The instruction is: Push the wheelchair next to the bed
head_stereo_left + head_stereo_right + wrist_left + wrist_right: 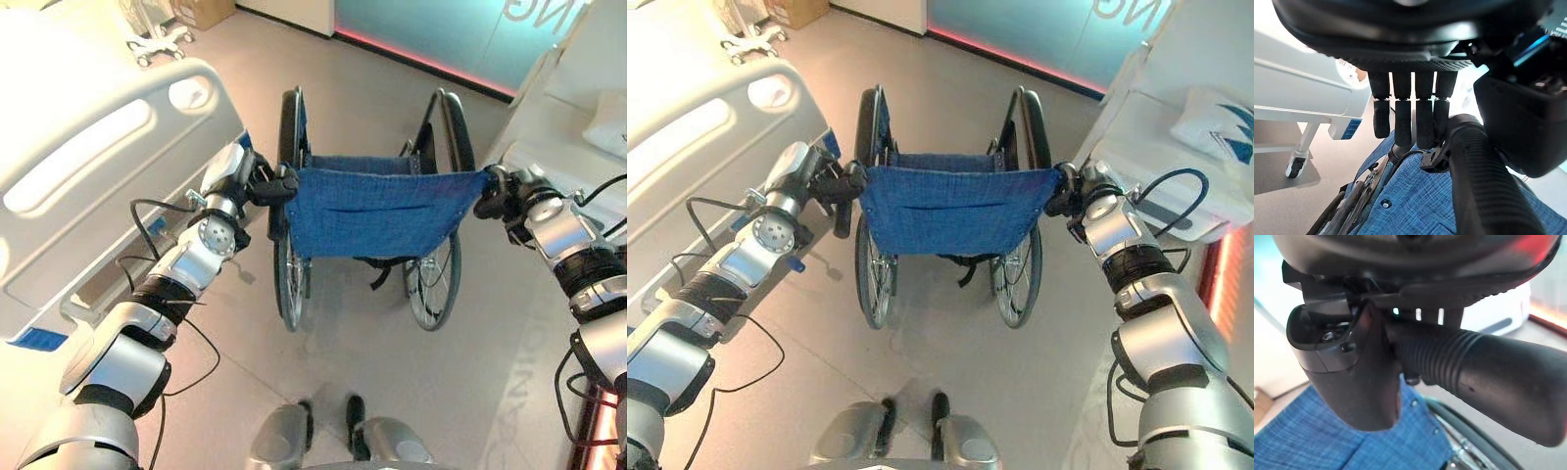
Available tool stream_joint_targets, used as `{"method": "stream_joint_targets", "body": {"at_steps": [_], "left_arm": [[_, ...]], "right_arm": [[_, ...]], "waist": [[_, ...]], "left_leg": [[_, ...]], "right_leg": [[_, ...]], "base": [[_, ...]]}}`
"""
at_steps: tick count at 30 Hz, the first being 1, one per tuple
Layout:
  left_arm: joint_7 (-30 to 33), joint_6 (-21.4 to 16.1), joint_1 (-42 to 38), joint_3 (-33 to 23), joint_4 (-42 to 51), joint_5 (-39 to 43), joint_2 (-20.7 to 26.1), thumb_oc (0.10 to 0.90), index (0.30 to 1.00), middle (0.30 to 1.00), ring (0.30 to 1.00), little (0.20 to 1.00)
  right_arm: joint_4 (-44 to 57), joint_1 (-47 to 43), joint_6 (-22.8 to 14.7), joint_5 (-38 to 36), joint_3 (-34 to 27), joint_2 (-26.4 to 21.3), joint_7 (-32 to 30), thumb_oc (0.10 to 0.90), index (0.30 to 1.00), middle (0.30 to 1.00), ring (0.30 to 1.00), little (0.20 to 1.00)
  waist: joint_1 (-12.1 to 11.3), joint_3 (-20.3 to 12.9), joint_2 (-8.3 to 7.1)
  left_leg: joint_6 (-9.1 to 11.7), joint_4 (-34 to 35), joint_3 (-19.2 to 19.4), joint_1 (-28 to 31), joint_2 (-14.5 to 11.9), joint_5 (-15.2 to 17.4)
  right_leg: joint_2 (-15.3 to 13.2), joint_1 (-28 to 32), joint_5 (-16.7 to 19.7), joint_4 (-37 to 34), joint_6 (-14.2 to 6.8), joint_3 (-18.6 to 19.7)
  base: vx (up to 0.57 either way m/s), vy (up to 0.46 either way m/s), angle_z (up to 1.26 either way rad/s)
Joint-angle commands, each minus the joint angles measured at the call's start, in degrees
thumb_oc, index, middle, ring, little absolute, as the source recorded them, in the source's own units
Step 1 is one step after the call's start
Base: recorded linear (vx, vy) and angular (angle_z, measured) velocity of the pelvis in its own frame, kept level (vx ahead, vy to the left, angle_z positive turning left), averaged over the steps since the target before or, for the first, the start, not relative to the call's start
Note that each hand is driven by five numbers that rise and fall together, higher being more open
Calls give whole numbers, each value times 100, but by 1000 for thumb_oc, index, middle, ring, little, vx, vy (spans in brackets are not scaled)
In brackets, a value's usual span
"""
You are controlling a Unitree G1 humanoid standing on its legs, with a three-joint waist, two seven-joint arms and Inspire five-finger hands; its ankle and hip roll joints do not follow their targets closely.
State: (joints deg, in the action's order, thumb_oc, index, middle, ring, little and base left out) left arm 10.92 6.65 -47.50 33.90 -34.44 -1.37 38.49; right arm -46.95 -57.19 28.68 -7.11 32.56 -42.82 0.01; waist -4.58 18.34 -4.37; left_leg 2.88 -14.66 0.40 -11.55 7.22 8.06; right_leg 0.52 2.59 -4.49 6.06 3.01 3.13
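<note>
Wheelchair [377, 211] is sitting straight ahead of the robot, blue fabric backrest [377, 211] facing it, big wheels pointing away down the aisle. Hospital bed [88, 166] is lying along the robot's left, its white side rail just beside the chair's left wheel [290, 127]; a second white bed [1176, 127] is standing off to the right.

Left hand [257, 184] is curling round the left push handle [1484, 176]: in the wrist view the fingers [1410, 122] are draping over the ribbed grip, thumb side closing in. Right hand [1065, 201] is wrapping the right push handle [1484, 367], thumb cover pressing on the grip. Both arms are reaching forward, about equally far out.

Key relation: chair's long axis is running at an angle to the left bed, already close alongside its foot end. My read: next push probably needs to go mostly forward, with a slight bias right, keeping the left wheel off the rail. Risk: clipping the bed corner.
</note>
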Motion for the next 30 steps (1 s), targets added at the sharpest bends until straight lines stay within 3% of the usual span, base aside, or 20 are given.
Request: {"method": "stream_joint_targets", "body": {"at_steps": [1, 3, 5, 6, 8, 11, 14, 19, 22, 24, 25, 27, 29, 30], "left_arm": [[-25, -59, 201, -7, -101, -324, 84, 400, 300, 300, 300, 300], [-95, -109, 353, -192, 34, -369, 225, 400, 300, 300, 300, 300], [-115, -162, 442, -286, 58, -329, 291, 400, 300, 300, 300, 300], [-157, -149, 499, -277, 4, -267, 299, 400, 300, 300, 300, 300], [-220, -161, 594, -319, 19, -356, 308, 400, 300, 300, 300, 300], [-320, -46, 531, -284, 57, -470, 371, 400, 300, 300, 300, 300], [-277, 0, 417, -224, 27, -486, 391, 400, 300, 300, 300, 300], [-343, 38, 565, -244, 170, -640, 408, 400, 300, 300, 300, 300], [-336, -9, 804, -234, 232, -710, 374, 400, 300, 300, 300, 300], [-297, -10, 877, -220, 215, -709, 330, 400, 300, 300, 300, 300], [-258, -40, 909, -214, 177, -718, 291, 400, 300, 300, 300, 300], [-222, -70, 909, -214, 167, -697, 293, 400, 300, 300, 300, 300], [-213, -155, 821, -241, 146, -679, 312, 400, 300, 300, 300, 300], [-226, -173, 727, -220, 174, -645, 315, 400, 300, 300, 300, 300]], "right_arm": [[870, -203, -482, -7, 309, 28, 468, 400, 300, 300, 300, 300], [880, -250, -503, 73, 289, 12, 588, 400, 300, 300, 300, 300], [785, -261, -626, 46, 257, -2, 614, 400, 300, 300, 300, 300], [762, -72, -756, 132, 145, 31, 741, 400, 300, 300, 300, 300], [858, 121, -741, 225, 80, 30, 791, 400, 300, 300, 300, 300], [779, 185, -802, 209, 14, 146, 688, 400, 300, 300, 300, 300], [648, 89, -901, 173, -1, 211, 634, 400, 300, 300, 300, 300], [587, 158, -988, 176, -64, 245, 623, 400, 300, 300, 300, 300], [571, 364, -1055, 240, -106, 219, 698, 400, 300, 300, 300, 300], [588, 402, -1035, 290, -69, 267, 730, 400, 300, 300, 300, 300], [601, 374, -987, 287, -6, 320, 697, 400, 300, 300, 300, 300], [669, 334, -926, 272, 34, 346, 625, 400, 300, 300, 300, 300], [721, 229, -868, 325, 95, 384, 543, 400, 300, 300, 300, 300], [829, 70, -695, 394, 168, 319, 521, 400, 300, 300, 300, 300]], "waist": [[-200, -17, 376], [-370, -21, 478], [-378, -89, 506], [-388, -169, 481], [-430, -231, 418], [-607, -364, 276], [-709, -440, 210], [-846, -679, 150], [-779, -833, 184], [-701, -828, 225], [-574, -727, 299], [-426, -596, 378], [-180, -313, 304], [-35, -205, 218]], "left_leg": [[57, 123, 200, -971, -191, -1789], [69, 506, 104, -1030, -142, -1963], [-85, 509, 226, -858, -187, -1660], [-213, 240, 258, -848, -212, -1300], [-322, 67, 278, -777, -235, -1046], [-508, 34, 193, -544, -138, -822], [-573, 34, 150, -557, -92, -792], [-745, 193, 87, -502, 80, -774], [-842, 333, 39, -190, 122, -693], [-840, 324, -4, -20, 93, -631], [-816, 298, -111, 226, 41, -542], [-802, 300, -275, 492, -33, -430], [-829, 160, -489, 746, 53, -89], [-846, 52, -705, 848, 196, 122]], "right_leg": [[332, 320, -82, 58, -252, -723], [447, 451, -316, 168, -222, -557], [417, 389, -534, 399, -231, -551], [331, 426, -759, 591, -211, -623], [203, 477, -858, 719, -268, -737], [-77, 650, -805, 890, -481, -1008], [-188, 738, -732, 1026, -565, -1081], [-310, 821, -185, 1844, -804, -1034], [-396, 439, 370, 2568, -890, -1037], [-484, 165, 368, 2435, -858, -1061], [-569, -299, 208, 2213, -806, -1112], [-667, -897, 286, 1881, -779, -1145], [-926, -1756, 924, 1121, -894, -1046], [-994, -1921, 1223, 363, -1044, -860]], "base": [[538, 108, -57], [451, 163, -67], [449, 228, -102], [468, 211, -116], [391, 144, -67], [405, 131, 7], [253, 94, -52], [278, 148, -5], [345, 158, 6], [346, 41, -6], [294, -50, -8], [278, -107, -5], [471, -261, 41], [458, -249, 85]]}}
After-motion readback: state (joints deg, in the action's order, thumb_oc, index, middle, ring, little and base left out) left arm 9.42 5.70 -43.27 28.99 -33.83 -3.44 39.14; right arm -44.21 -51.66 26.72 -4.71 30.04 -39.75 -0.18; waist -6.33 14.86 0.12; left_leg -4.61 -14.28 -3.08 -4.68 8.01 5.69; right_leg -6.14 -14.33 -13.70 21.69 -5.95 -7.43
